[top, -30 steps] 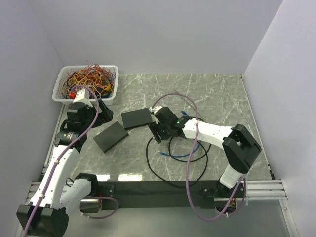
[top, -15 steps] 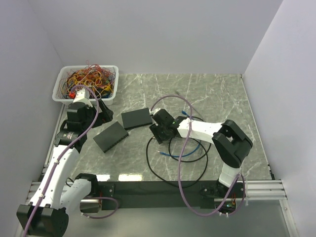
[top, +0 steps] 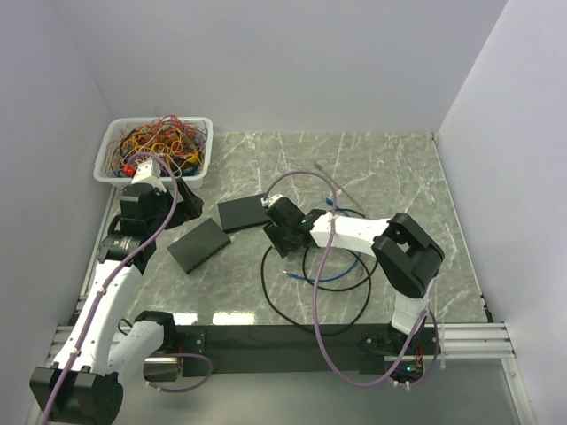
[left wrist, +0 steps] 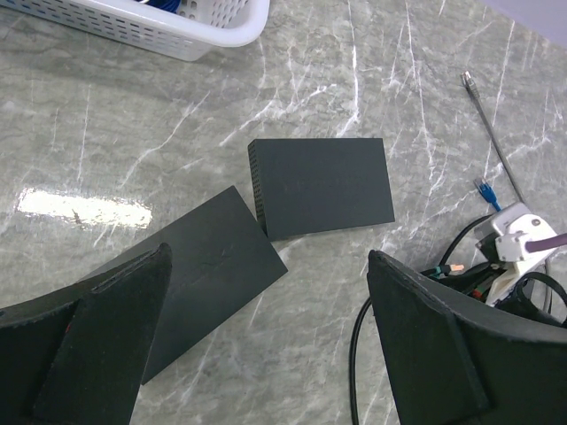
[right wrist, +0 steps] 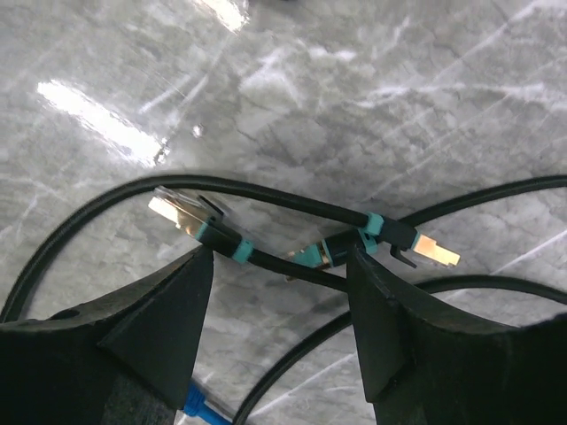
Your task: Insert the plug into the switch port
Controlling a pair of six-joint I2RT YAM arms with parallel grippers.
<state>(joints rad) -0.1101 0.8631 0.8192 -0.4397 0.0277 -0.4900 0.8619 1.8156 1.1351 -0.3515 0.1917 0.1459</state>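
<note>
Two flat black switch boxes lie left of centre, one (top: 245, 212) (left wrist: 323, 184) further back, the other (top: 198, 244) (left wrist: 195, 274) nearer; their ports do not show. My right gripper (top: 282, 237) (right wrist: 280, 257) hangs open low over the black cable. Its fingers (right wrist: 159, 310) stand on either side of the teal-banded plugs. One metal-tipped plug (right wrist: 182, 212) lies just beyond the left fingertip, another (right wrist: 425, 250) beyond the right. Nothing is clamped. My left gripper (top: 168, 208) (left wrist: 270, 257) is wide open above the nearer switch and holds nothing.
A white basket (top: 155, 150) of tangled coloured wires stands at the back left. The black cable coils (top: 310, 292) over the table's middle, with a blue cable (top: 330, 274) inside it. A thin grey cable (left wrist: 492, 133) runs to the back right.
My right gripper has slid left toward the rear switch, its arm folding in, and its jaws have narrowed a little. The left arm has not moved.
</note>
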